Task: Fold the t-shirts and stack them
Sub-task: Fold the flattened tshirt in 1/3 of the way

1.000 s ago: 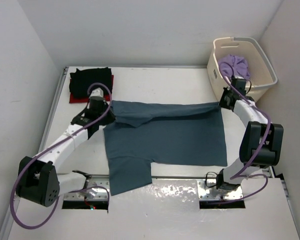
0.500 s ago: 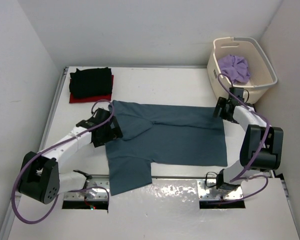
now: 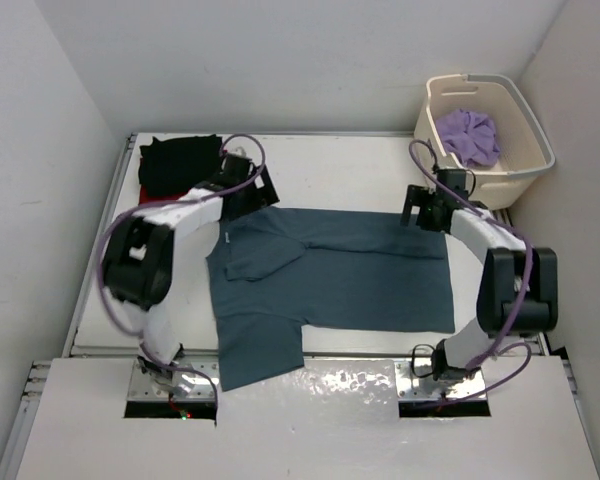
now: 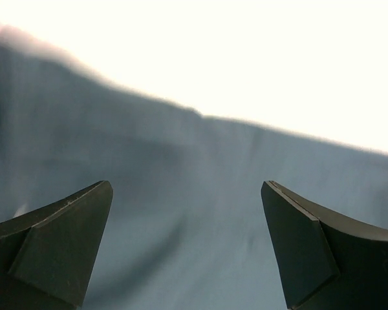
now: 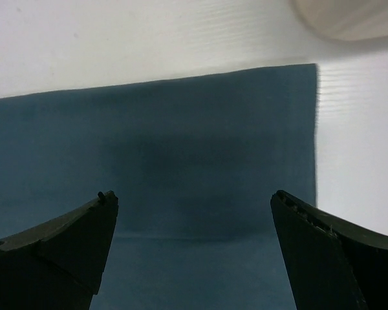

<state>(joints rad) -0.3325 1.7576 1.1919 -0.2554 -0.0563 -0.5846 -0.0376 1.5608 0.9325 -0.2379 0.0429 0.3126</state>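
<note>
A dark teal-blue t-shirt [image 3: 350,275] lies spread in the middle of the table, its far edge folded over and one sleeve [image 3: 263,252] lying on its body. My left gripper [image 3: 254,187] hovers open over its far left corner; below the fingers is only teal cloth [image 4: 181,161]. My right gripper [image 3: 418,208] is open above the far right corner [image 5: 181,142], holding nothing. A folded black t-shirt [image 3: 178,160] rests on a red one [image 3: 144,192] at the back left. A lavender t-shirt [image 3: 467,135] lies crumpled in the basket.
The cream laundry basket [image 3: 529,128] stands at the back right corner, its lower corner showing in the right wrist view [image 5: 349,16]. White walls close in the table on three sides. The left arm's links arch over the table's left part.
Both grippers opened and let go of the teal t-shirt's far edge. The left arm dipped over the sleeve, then swung to the far left corner. The right gripper shifted slightly left.
</note>
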